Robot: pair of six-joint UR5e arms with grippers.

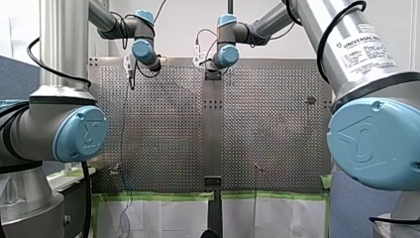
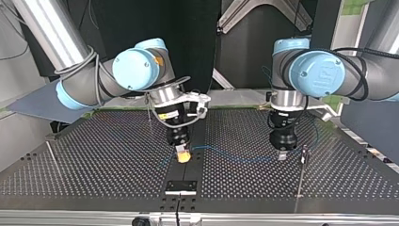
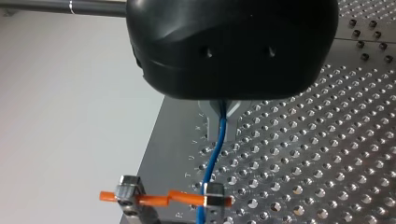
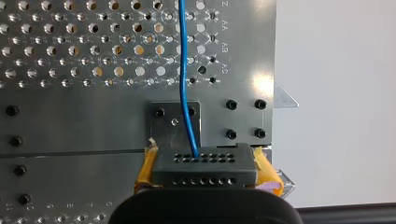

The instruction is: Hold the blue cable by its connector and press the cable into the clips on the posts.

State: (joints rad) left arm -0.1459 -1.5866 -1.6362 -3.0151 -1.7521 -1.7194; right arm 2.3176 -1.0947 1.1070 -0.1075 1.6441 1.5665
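Observation:
A thin blue cable [image 2: 226, 157] lies across the perforated table [image 2: 94, 160] between my two grippers. My right gripper [image 2: 183, 156] with yellow pads [image 4: 145, 168] is shut on the black connector [image 4: 205, 163]; the cable [image 4: 184, 70] runs ahead from it. My left gripper [image 3: 222, 127], black with metal fingers [image 3: 210, 126], is shut on the blue cable [image 3: 215, 154], low over the table. Ahead of it the cable passes a small metal block [image 3: 214, 195] joined by an orange clip [image 3: 159, 199] to a second block [image 3: 128, 192]. Whether the cable sits in the clip I cannot tell.
Thin upright posts stand on the table in the top view: one just beside my left gripper [image 2: 302, 174], one at the left [image 2: 51, 155], one behind my right gripper [image 2: 149, 115]. A black bracket [image 2: 181, 187] sits at the near edge. The table edge [image 3: 154, 135] runs close beside my left gripper.

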